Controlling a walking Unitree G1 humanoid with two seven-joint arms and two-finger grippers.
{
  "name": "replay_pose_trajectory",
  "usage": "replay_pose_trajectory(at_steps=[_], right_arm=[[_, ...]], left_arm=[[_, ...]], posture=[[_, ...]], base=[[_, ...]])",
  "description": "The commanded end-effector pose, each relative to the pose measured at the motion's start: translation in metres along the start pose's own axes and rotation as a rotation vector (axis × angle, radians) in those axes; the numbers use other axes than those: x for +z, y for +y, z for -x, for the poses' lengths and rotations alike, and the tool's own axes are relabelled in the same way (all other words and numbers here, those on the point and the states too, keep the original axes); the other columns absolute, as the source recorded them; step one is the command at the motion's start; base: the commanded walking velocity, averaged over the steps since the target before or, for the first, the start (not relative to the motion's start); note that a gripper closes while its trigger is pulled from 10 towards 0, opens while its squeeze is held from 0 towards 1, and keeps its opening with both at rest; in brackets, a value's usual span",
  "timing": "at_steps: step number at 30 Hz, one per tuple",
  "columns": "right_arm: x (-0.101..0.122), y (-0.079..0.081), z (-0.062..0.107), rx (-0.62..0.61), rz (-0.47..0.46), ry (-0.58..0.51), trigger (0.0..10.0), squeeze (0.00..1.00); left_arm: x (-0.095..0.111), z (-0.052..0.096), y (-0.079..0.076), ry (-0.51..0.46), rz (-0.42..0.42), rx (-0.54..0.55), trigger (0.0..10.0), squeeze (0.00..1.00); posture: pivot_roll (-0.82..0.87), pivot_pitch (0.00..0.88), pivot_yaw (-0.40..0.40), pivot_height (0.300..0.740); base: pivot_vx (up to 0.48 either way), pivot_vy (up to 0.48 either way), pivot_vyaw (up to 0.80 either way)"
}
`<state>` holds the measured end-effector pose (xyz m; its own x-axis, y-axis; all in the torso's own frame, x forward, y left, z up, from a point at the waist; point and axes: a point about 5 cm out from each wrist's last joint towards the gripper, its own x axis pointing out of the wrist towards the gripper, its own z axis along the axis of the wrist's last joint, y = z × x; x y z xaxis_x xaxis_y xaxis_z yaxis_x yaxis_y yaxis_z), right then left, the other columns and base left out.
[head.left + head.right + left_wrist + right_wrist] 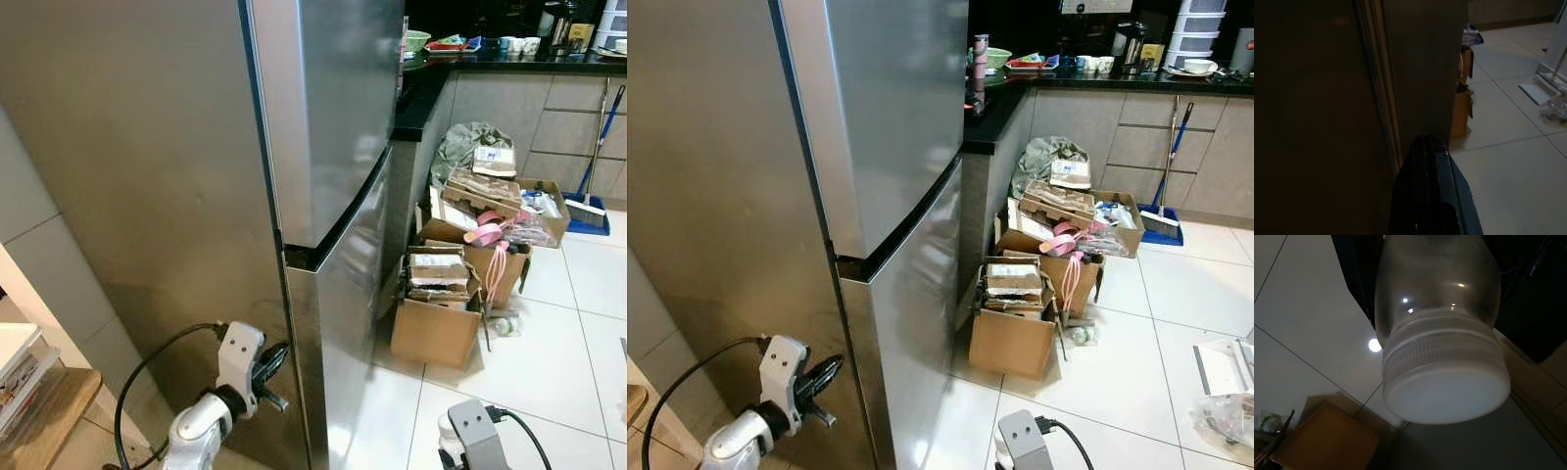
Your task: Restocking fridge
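Observation:
The silver fridge [328, 117] stands with its upper door and lower door [343, 313] both closed. My left gripper [270, 366] is low against the fridge's side panel, close to the front edge of the lower door. In the left wrist view its fingers [1430, 191] are pressed together with nothing between them. My right wrist [472, 431] hangs low over the tiled floor. In the right wrist view a clear jar with a white lid [1444, 382] sits in my right gripper [1436, 289], with dark fingers on either side of it.
Open cardboard boxes [439, 318] full of packets and pink items crowd the floor right of the fridge, under a black counter [509, 63]. A blue broom and dustpan [588, 204] lean at the far right. A wooden shelf [44, 416] is at my left. A plastic bag [1227, 419] lies on the tiles.

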<state>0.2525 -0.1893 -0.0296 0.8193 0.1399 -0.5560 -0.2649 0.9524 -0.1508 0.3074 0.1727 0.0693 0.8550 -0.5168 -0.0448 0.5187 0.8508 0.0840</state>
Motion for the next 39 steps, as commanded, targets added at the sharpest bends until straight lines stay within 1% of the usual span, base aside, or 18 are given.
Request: replay_pose_trajectory(at_steps=[1, 2, 5, 9, 12, 19, 21, 22, 24, 26, 27, 29, 33, 36, 39], right_arm=[[0.002, -0.002, 0.001, -0.012, -0.003, -0.019, 10.0, 0.0], [0.002, -0.003, 0.001, -0.013, -0.001, -0.018, 10.0, 0.0], [0.002, -0.003, 0.001, -0.013, 0.0, -0.018, 10.0, 0.0], [0.002, -0.003, 0.001, -0.016, -0.001, -0.018, 10.0, 0.0], [0.002, -0.002, 0.001, -0.015, -0.001, -0.019, 10.0, 0.0], [0.003, -0.002, 0.0, -0.014, 0.0, -0.024, 10.0, 0.0], [0.004, -0.002, 0.0, -0.013, 0.001, -0.027, 10.0, 0.0], [0.004, -0.002, 0.0, -0.013, 0.001, -0.027, 10.0, 0.0], [0.006, -0.002, -0.001, -0.014, -0.005, -0.034, 10.0, 0.0], [0.009, -0.003, -0.001, -0.015, -0.011, -0.041, 10.0, 0.0], [0.009, -0.003, -0.002, -0.016, -0.013, -0.045, 10.0, 0.0], [0.009, -0.003, -0.002, -0.016, -0.013, -0.046, 10.0, 0.0], [0.011, -0.003, -0.002, -0.017, -0.014, -0.049, 10.0, 0.0], [0.011, -0.003, -0.002, -0.019, -0.015, -0.052, 10.0, 0.0], [0.012, -0.003, -0.002, -0.021, -0.017, -0.053, 10.0, 0.0]], left_arm=[[-0.002, 0.003, 0.007, 0.013, -0.011, 0.041, 4.3, 0.0], [0.0, -0.001, 0.006, 0.01, -0.013, 0.053, 10.0, 0.0], [0.0, -0.002, 0.006, 0.01, -0.016, 0.052, 10.0, 0.0], [0.002, -0.009, 0.003, 0.005, -0.001, 0.065, 10.0, 0.0], [0.004, -0.014, 0.001, -0.003, -0.01, 0.092, 10.0, 0.0], [0.005, -0.02, 0.0, -0.006, -0.002, 0.137, 10.0, 0.0], [0.007, -0.025, -0.003, -0.013, 0.02, 0.146, 10.0, 0.0], [0.007, -0.025, -0.003, -0.013, 0.02, 0.146, 10.0, 0.0], [0.009, -0.03, -0.007, -0.017, 0.023, 0.142, 10.0, 0.0], [0.009, -0.034, -0.01, -0.016, 0.021, 0.138, 10.0, 0.0], [0.009, -0.036, -0.011, -0.003, 0.005, 0.144, 10.0, 0.0], [0.009, -0.036, -0.011, 0.001, 0.0, 0.147, 10.0, 0.0], [0.009, -0.037, -0.006, 0.025, -0.023, 0.178, 10.0, 0.0], [0.009, -0.033, 0.008, 0.059, -0.044, 0.266, 10.0, 0.0], [0.009, -0.029, 0.016, 0.065, -0.053, 0.301, 10.0, 0.0]], posture=[[-0.1, 0.031, 0.031, 0.74], [-0.1, 0.033, 0.031, 0.74], [-0.1, 0.033, 0.031, 0.74], [-0.1, 0.03, 0.032, 0.74], [-0.1, 0.029, 0.032, 0.74], [-0.1, 0.03, 0.029, 0.74], [-0.1, 0.029, 0.024, 0.74], [-0.1, 0.029, 0.024, 0.74], [-0.1, 0.03, 0.021, 0.74], [-0.1, 0.034, 0.02, 0.74], [-0.1, 0.034, 0.02, 0.74], [-0.1, 0.034, 0.02, 0.74], [-0.1, 0.042, 0.02, 0.74], [-0.1, 0.045, 0.019, 0.74], [-0.1, 0.048, 0.019, 0.74]], base=[[0.0, 0.0, 0.0], [0.0, 0.0, 0.0], [0.0, 0.0, 0.0], [0.0, 0.0, 0.0], [0.0, 0.0, 0.0], [0.0, 0.0, 0.0], [0.0, 0.0, 0.0], [0.0, 0.0, 0.0], [0.0, 0.0, 0.0], [0.0, 0.0, 0.0], [0.0, 0.0, 0.0], [0.0, 0.0, 0.0], [0.0, 0.0, 0.0], [0.0, 0.0, 0.0], [0.0, 0.0, 0.0]])
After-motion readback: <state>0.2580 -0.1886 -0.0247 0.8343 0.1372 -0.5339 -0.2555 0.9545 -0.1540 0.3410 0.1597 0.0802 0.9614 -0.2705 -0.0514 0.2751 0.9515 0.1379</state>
